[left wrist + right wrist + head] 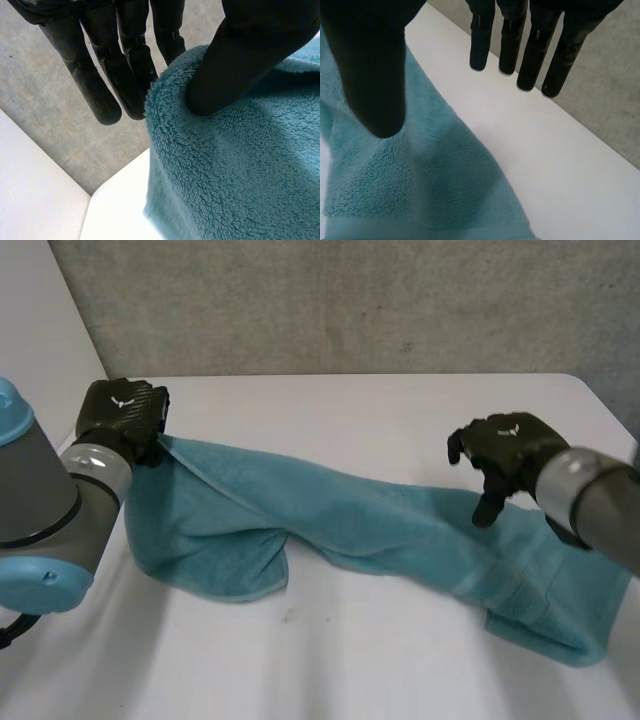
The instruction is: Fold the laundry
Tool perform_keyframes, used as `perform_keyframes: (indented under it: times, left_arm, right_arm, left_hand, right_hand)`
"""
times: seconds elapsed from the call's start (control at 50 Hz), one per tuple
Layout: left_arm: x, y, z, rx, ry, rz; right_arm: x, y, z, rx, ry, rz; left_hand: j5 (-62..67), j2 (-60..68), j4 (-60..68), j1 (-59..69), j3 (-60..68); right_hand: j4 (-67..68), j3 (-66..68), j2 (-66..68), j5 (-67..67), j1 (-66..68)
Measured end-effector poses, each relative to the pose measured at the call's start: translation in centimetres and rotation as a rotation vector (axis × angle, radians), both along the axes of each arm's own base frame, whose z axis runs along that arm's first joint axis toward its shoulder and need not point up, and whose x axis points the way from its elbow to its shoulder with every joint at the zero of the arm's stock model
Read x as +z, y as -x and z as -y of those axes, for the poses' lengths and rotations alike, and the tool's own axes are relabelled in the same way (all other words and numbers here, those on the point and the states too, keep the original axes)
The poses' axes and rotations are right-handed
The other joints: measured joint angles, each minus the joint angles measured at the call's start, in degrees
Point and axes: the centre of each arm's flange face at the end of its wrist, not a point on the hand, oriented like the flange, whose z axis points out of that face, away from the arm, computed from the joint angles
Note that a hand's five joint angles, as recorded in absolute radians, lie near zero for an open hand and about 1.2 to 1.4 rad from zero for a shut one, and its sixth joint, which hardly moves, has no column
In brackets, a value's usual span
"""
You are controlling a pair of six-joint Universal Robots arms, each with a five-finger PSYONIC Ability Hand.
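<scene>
At ten o'clock on the white tabletop [380, 405], the left robot hand [122, 412] pinches the upper corner of the teal towel [360, 515]. Its wrist view shows the thumb pressed into the pile from one side and the straight fingers behind the cloth's edge. From that grip the towel runs in a long, twisted band across the tabletop to four o'clock. One bunched lobe sags toward seven o'clock, and the far end lies doubled over on itself.

At three o'clock the right robot hand [505, 445] hovers above the towel's far stretch, holding nothing. Its fingers are straight and spread from the thumb, which hangs over the cloth while the fingers hang over bare tabletop just beside the towel's edge.

This looks like the spreading-out step, with no tidy fold made yet. One corner is secured and the other end is not yet taken. The next move probably calls for the right robot hand to lower onto the edge near four o'clock and close on a corner. Both arms could then draw the towel taut and flat. The twist in the middle may resist that pull.
</scene>
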Motion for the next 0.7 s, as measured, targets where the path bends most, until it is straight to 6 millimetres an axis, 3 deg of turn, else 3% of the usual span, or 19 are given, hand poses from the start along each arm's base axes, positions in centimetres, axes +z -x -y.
perform_keyframes:
  times: [0.12,0.18,0.24,0.34,0.56,0.7]
  left_arm:
    - [-1.4,0.4,1.8,0.006,-0.007,0.003]
    - [-1.7,0.5,2.2,0.006,-0.009,0.004]
    - [-2.0,0.7,2.7,0.005,-0.010,0.004]
    - [-1.9,0.8,2.8,0.005,-0.004,0.001]
    - [-1.1,0.7,2.6,0.006,0.013,-0.007]
    - [-1.1,0.7,2.5,0.006,0.010,-0.006]
  right_arm:
    - [-0.9,1.0,-5.1,0.071,-0.029,0.023]
    - [-1.1,1.1,-5.5,0.079,-0.039,0.023]
    - [-2.9,1.4,-8.7,0.156,-0.150,0.018]
    - [-4.8,2.2,-10.1,0.184,-0.247,-0.013]
    - [-7.9,4.3,-9.1,0.122,-0.300,-0.083]
    - [-9.2,5.2,-7.4,0.063,-0.300,-0.086]
  left_hand:
    - [0.00,0.00,0.00,0.00,0.00]
    - [0.00,0.00,0.00,0.00,0.00]
    - [0.00,0.00,0.00,0.00,0.00]
    - [0.00,0.00,0.00,0.00,0.00]
    - [0.00,0.01,0.00,0.00,0.00]
    - [0.00,0.02,0.00,0.00,0.00]
  right_hand:
    - [11.98,12.26,12.92,10.63,10.08]
    - [13.58,13.87,14.70,12.19,11.49]
    - [19.08,19.39,20.08,17.40,16.15]
    - [22.68,22.81,23.40,20.86,19.00]
    - [28.22,28.26,28.37,26.59,23.31]
    - [19.50,19.57,20.21,20.87,16.63]
